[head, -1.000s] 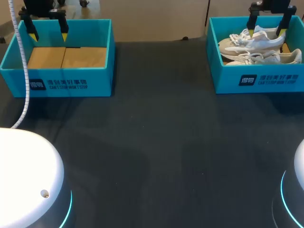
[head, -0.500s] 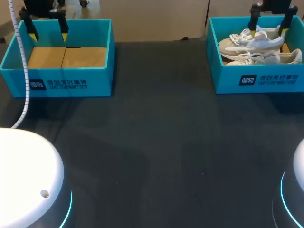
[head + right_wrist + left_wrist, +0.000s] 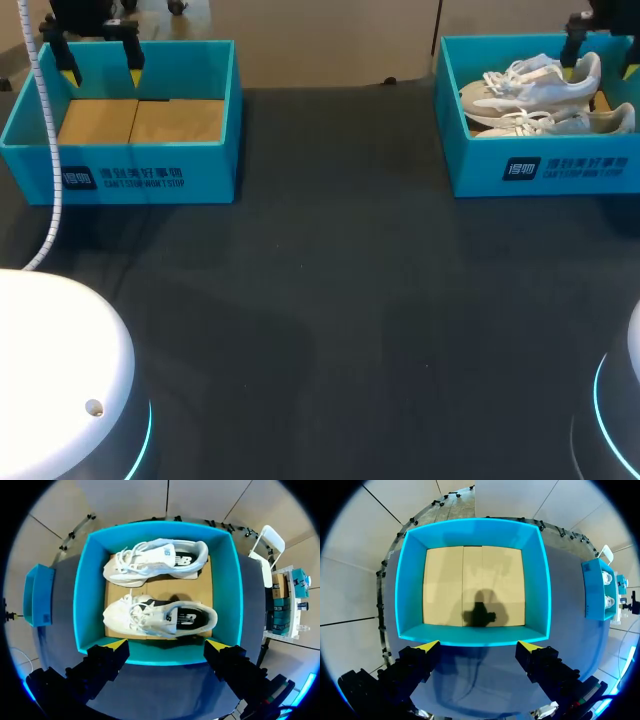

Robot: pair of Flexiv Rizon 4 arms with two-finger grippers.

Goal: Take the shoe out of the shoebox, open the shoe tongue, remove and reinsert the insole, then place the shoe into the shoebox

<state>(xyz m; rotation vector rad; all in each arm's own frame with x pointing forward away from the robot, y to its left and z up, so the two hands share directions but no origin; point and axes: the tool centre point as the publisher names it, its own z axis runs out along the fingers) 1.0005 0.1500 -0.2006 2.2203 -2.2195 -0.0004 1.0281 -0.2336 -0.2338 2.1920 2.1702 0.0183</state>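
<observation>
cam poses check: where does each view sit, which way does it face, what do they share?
Head view: fixed above and behind the robot, looking down on the table; left gripper at the empty shoebox, right gripper at the shoebox with shoes.
Left wrist view: on the left wrist, looking down along its fingers into the empty shoebox; both open yellow tips show.
Right wrist view: on the right wrist, looking down on two white shoes in their box; both open tips show.
Shared: all three show both shoeboxes.
</observation>
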